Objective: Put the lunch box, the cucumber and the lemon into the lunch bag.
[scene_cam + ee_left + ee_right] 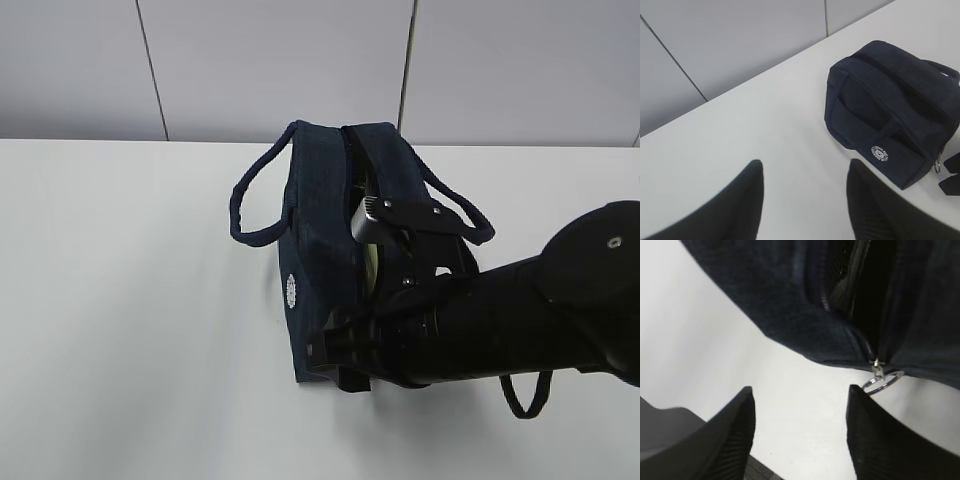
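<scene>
The dark navy lunch bag (pixel 312 215) stands on the white table, its top zipper open along its length. A pale yellow-green sliver (pixel 372 262) shows in the opening; I cannot tell what it is. The lunch box, cucumber and lemon are otherwise hidden. My right gripper (pixel 800 390) is open and empty, over the table just off the bag's near end (pixel 790 305), next to the metal ring pull (pixel 882 381). In the exterior view the right arm (pixel 480 325) covers that end. My left gripper (pixel 805 167) is open and empty, well away from the bag (pixel 880 100).
The bag's loop handles (pixel 245 215) hang out to both sides. Its white round logo (pixel 880 152) faces the left arm. A grey panelled wall (pixel 300 60) runs behind the table. The table top lies under the right gripper.
</scene>
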